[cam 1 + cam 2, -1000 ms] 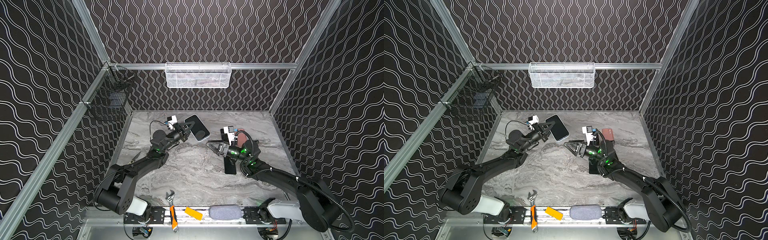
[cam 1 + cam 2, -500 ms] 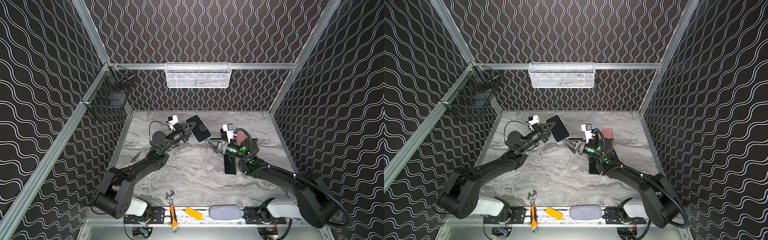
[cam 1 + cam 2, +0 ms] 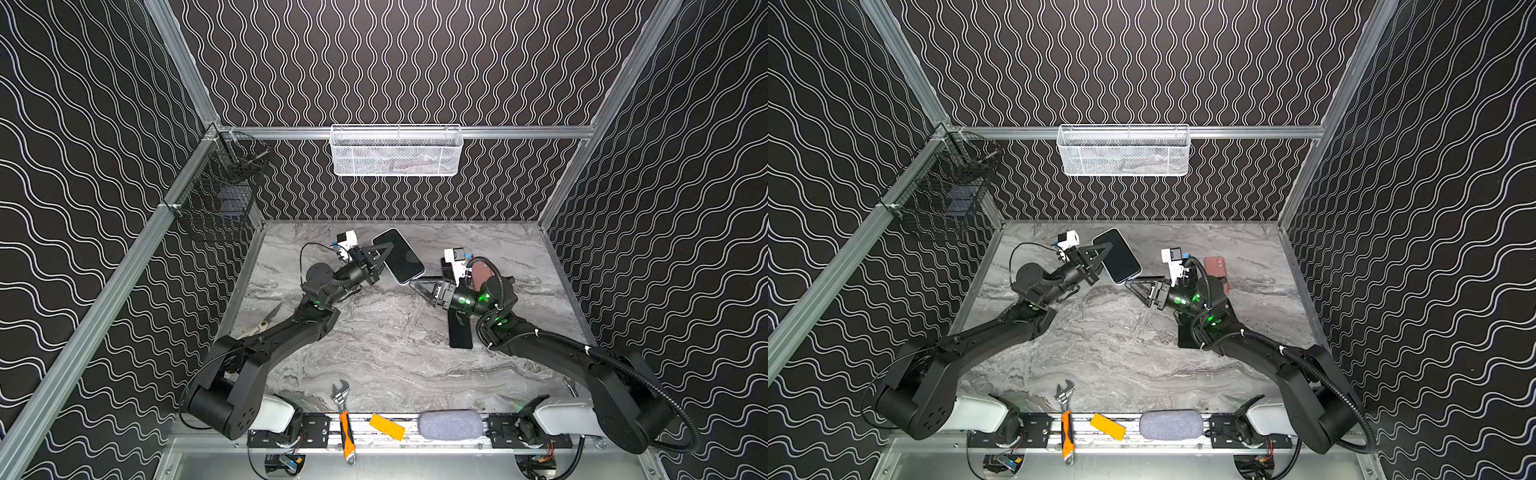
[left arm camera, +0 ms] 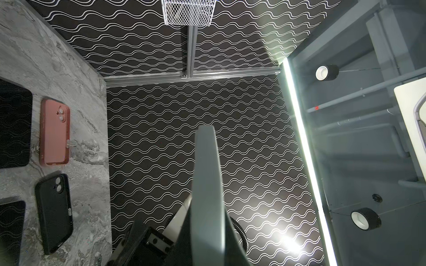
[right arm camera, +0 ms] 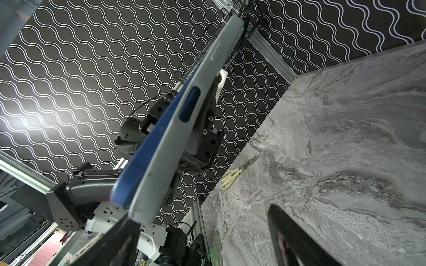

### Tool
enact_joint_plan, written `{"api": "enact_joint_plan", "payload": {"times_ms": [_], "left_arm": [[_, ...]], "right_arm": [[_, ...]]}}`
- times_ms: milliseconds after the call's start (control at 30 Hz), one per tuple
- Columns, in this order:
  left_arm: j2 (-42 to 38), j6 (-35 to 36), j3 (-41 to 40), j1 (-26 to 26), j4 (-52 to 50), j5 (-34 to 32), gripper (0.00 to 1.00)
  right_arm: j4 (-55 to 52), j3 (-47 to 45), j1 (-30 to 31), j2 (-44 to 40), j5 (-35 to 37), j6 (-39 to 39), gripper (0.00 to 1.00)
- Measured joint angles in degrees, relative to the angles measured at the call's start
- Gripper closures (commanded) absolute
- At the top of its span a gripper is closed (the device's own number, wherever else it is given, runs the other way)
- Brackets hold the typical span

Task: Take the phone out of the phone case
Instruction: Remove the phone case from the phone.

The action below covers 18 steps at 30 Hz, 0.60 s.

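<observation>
Left hand (image 3: 385,250): I am clamping it tight on one long edge of the phone (image 3: 401,257), holding it up off the surface (image 3: 374,353).
Phone: it is sitting inside the phone case (image 5: 159,165), whose pale grey rim is wrapping the blue edge in the right wrist view. In both top views its dark screen is facing up and tilting, towards the back of the surface and between my two arms.
Right hand (image 3: 417,282): I am keeping it spread wide and gripping nothing. It is reaching in just beside the phone's near lower corner. In the right wrist view that corner is hanging right by one of my fingers (image 5: 119,232), but I cannot tell whether they are touching.
Pink case (image 4: 54,131): it is lying flat and open side up on the surface on my right side, partly hiding behind my right wrist in a top view (image 3: 482,272).
Black case (image 4: 54,211): it is lying flat just beside the pink one, nearer the front.
Scissors (image 3: 264,324): they are lying at the left edge of the surface, beside my left arm.
Wrench (image 3: 343,411): it is lying across the front edge, its orange handle pointing forward.
White mesh basket (image 3: 397,151): it is hanging on the back wall.
</observation>
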Motion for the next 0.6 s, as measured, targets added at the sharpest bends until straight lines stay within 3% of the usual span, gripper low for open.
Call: {"api": "enact_joint_plan", "payload": {"times_ms": [400,600], "left_arm": [[-1.62,0.07,-0.31,-0.87,-0.24,0.61,1.00],[-0.96,1.51,-0.48,-1.09,-0.04,0.68,1.00]], "right_arm": [[4.61,0.13,-2.01,2.67,-1.64,2.47,0.25],[7.45,1.42,-2.16,4.79,-4.48,4.90,0.48]]}}
